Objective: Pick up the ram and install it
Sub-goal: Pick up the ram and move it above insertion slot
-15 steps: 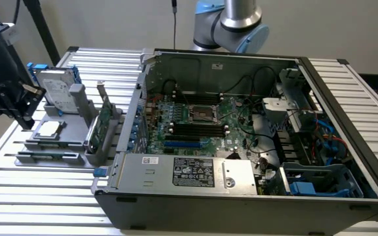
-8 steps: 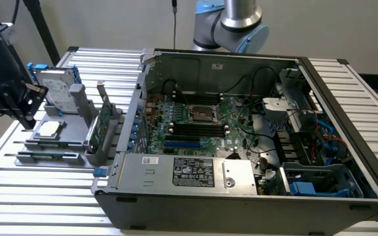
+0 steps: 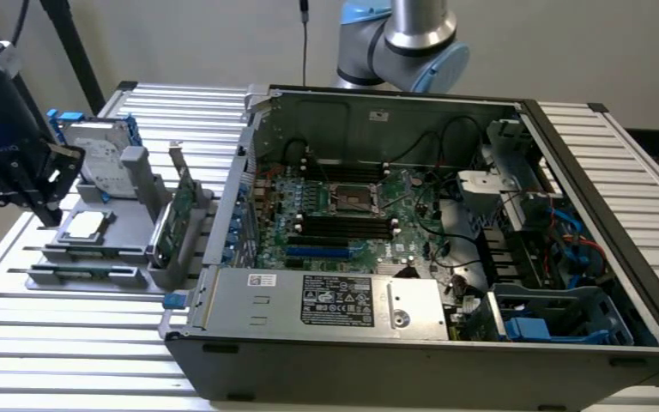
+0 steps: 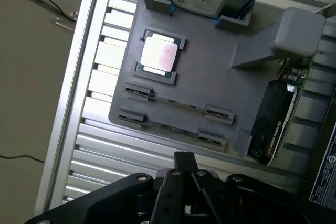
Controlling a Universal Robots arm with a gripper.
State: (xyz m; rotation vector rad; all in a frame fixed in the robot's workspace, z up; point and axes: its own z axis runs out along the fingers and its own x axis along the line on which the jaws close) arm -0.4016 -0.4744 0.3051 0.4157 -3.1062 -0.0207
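Two slim green ram sticks stand on edge in the slots of the grey holder (image 4: 210, 61): one (image 4: 176, 104) nearer the chip, the other (image 4: 170, 128) at the holder's edge. In the exterior view the ram (image 3: 83, 273) sits at the holder's (image 3: 112, 232) front. My gripper (image 4: 185, 167) hovers above the slatted table just off that edge, shut, with nothing between its fingers. The exterior view has the gripper (image 3: 41, 206) at the left, above the holder's left side. The motherboard (image 3: 347, 210) with its black slots (image 3: 341, 226) lies in the open computer case (image 3: 421, 343).
On the holder there are also a silver processor chip (image 4: 159, 56), a hard drive in a blue frame (image 3: 99, 154) and an upright green card with a metal bracket (image 3: 175, 219). Cables and drive bays crowd the case at the exterior view's right. The slatted metal table (image 3: 66, 360) runs around everything.
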